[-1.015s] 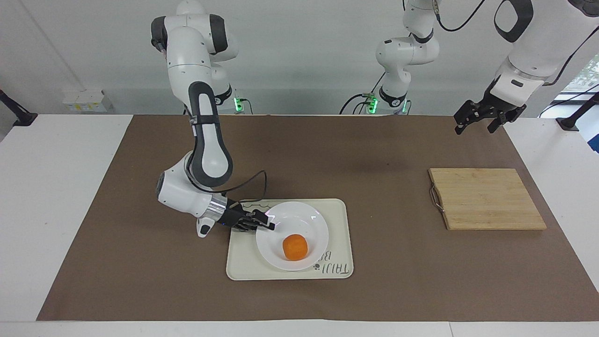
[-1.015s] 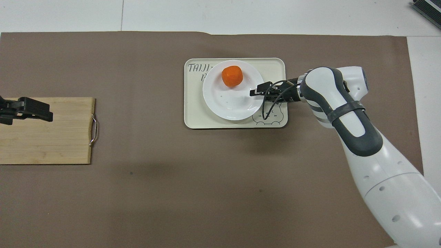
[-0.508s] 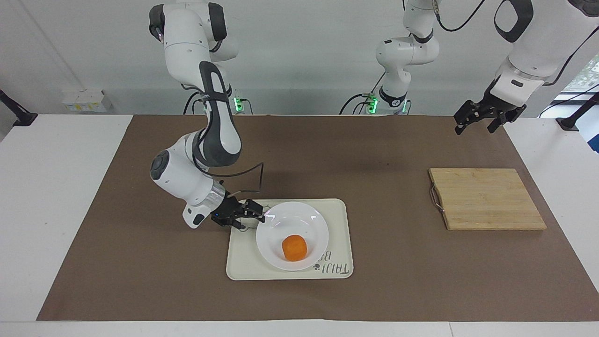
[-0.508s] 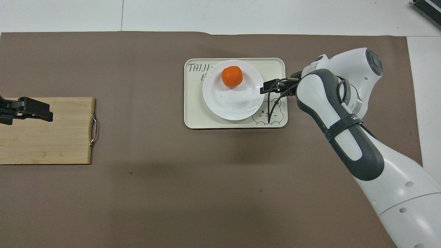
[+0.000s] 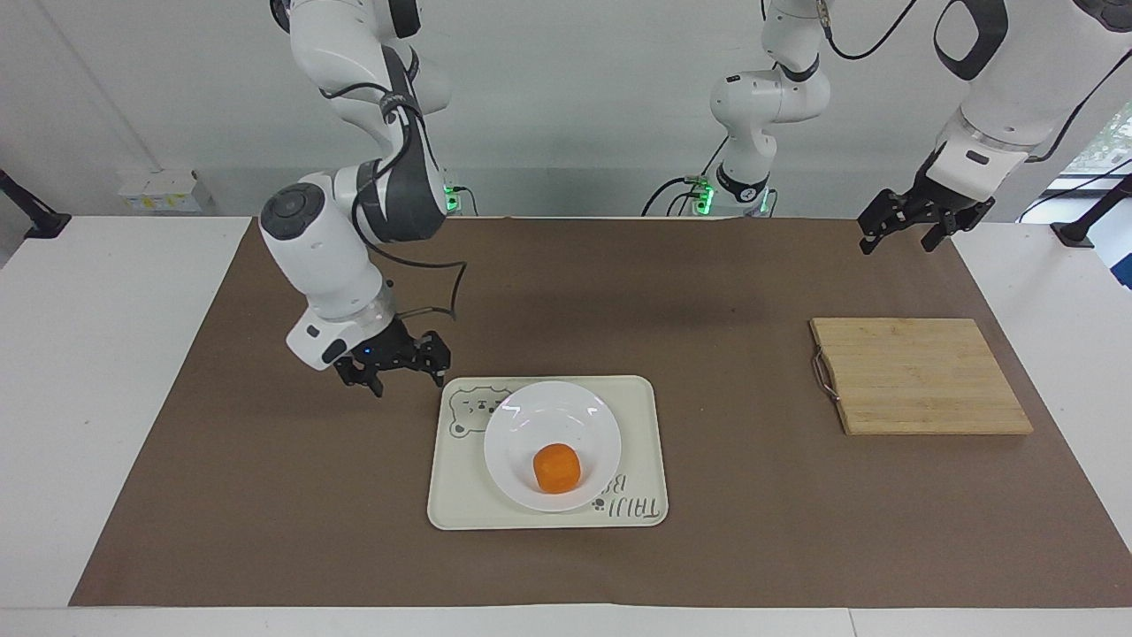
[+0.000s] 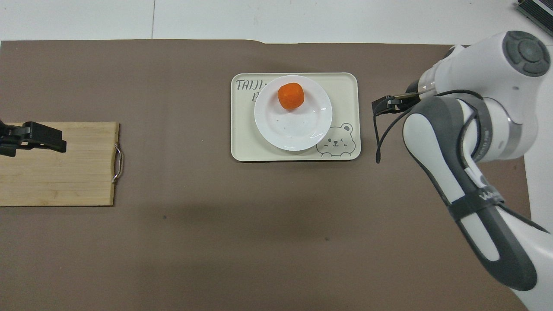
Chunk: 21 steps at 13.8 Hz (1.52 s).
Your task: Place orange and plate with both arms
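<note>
The orange [image 5: 558, 468] lies in the white plate [image 5: 548, 414], which rests on the cream bear tray [image 5: 638, 416]. In the overhead view the orange [image 6: 290, 96] sits in the part of the plate [image 6: 293, 127] farther from the robots. My right gripper [image 5: 400, 370] is open and empty, raised over the brown mat just off the tray's corner toward the right arm's end; it also shows in the overhead view [image 6: 384, 105]. My left gripper [image 5: 902, 232] is open and empty, waiting high over the cutting board's end [image 6: 32, 138].
A wooden cutting board [image 5: 920, 376] with a metal handle lies on the mat toward the left arm's end; it also shows in the overhead view [image 6: 69, 177]. The tray [image 6: 345, 86] carries a bear drawing and lettering. A brown mat covers the table.
My right gripper has let go of the plate's rim, drawn back off the tray toward the right arm's end and risen. The plate, the orange and the left arm have stayed put.
</note>
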Available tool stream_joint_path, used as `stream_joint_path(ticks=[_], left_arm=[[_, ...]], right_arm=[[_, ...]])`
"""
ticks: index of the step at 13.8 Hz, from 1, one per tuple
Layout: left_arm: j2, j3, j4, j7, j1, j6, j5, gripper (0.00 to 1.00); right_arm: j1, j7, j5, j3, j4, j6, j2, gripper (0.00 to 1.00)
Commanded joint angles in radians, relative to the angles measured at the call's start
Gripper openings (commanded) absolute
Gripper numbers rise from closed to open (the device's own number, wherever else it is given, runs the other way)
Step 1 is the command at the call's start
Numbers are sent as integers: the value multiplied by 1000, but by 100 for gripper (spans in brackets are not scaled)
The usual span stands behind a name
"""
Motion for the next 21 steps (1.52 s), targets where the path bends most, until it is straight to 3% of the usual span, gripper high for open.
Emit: stream_joint_path(ticks=[1,7,10,17,21], left_arm=[[12,-1,27,-11,3,-27,10,100],[12,-1,27,-11,3,-27,12,100],[12,-1,27,-11,3,-27,10,100],[12,-1,27,-11,3,-27,12,100],[12,-1,27,-11,3,-27,12,100]], right_arm=[[-5,20,-47,-32,-9,-89,-85,100],[-63,17,-62,-92,-18,-290,-257,100],[-113,-6,-68,-93,-26,-370,-286,100],[-96,16,-142,-66,11,-499,-401,100],[-103,53,-134,-26,2,-496,-406,100]])
